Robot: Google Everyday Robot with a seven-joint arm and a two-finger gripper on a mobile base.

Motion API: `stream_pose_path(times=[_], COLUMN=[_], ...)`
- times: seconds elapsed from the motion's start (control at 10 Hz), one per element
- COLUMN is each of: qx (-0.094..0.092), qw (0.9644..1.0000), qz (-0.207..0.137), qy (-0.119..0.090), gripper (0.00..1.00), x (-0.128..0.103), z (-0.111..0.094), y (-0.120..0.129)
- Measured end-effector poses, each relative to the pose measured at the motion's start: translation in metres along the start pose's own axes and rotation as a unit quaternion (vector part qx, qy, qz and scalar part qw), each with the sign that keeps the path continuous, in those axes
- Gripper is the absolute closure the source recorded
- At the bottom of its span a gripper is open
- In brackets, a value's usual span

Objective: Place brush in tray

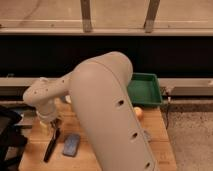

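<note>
— Where is the gripper (51, 126)?
— Low over the table (162, 145), under the bent wrist. Its jaws are spread wide and hold nothing.
— And the brush (50, 146)?
— Flat on the wood, just below the gripper. Its upper end lies at the fingertips, and the rest runs toward the near edge. A sponge (71, 145) lies just beside it.
— The tray (145, 90)?
— Well apart from the gripper, beyond the arm (107, 115), at the table's far corner.
</note>
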Motion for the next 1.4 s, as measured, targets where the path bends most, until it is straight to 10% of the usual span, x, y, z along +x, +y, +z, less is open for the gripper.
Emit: stream_pose_path(times=[1.2,1.4], qx=[-0.045,-0.042], qw=[0.9981,0.9982], qz=[0.023,0.023], qy=[0.034,0.035], gripper=[0.33,0.5], x=[-0.023,-0.022], z=[0.054,0.051], y=[-0.001,-0.004])
